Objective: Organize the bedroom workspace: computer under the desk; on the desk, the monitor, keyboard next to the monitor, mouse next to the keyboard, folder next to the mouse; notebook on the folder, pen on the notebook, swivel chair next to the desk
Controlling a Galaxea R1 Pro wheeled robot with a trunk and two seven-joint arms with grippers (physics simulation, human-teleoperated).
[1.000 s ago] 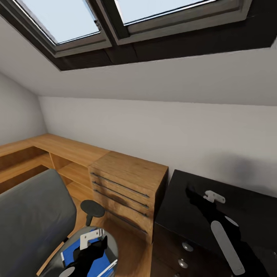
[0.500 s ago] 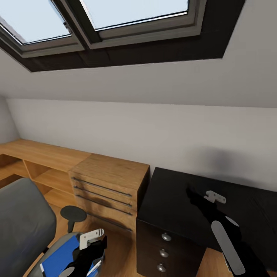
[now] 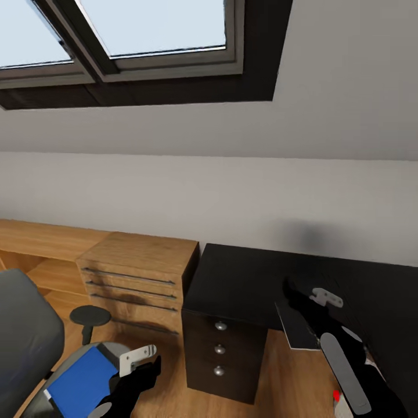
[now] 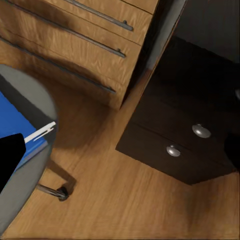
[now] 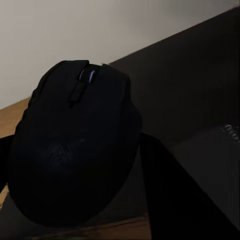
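Item: mouse [image 5: 75, 150], pinched in your right gripper [image 3: 302, 302] above the black desk [image 3: 244, 278] (carrying step). Left gripper [image 3: 142, 363]: spread unclear, over the chair's blue folder [image 3: 78, 380]. Next: set the mouse down beside the keyboard.

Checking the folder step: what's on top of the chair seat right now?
A blue folder lies flat on the chair seat, with a white pen at its edge. The left hand hangs over its near part, so anything there is hidden.
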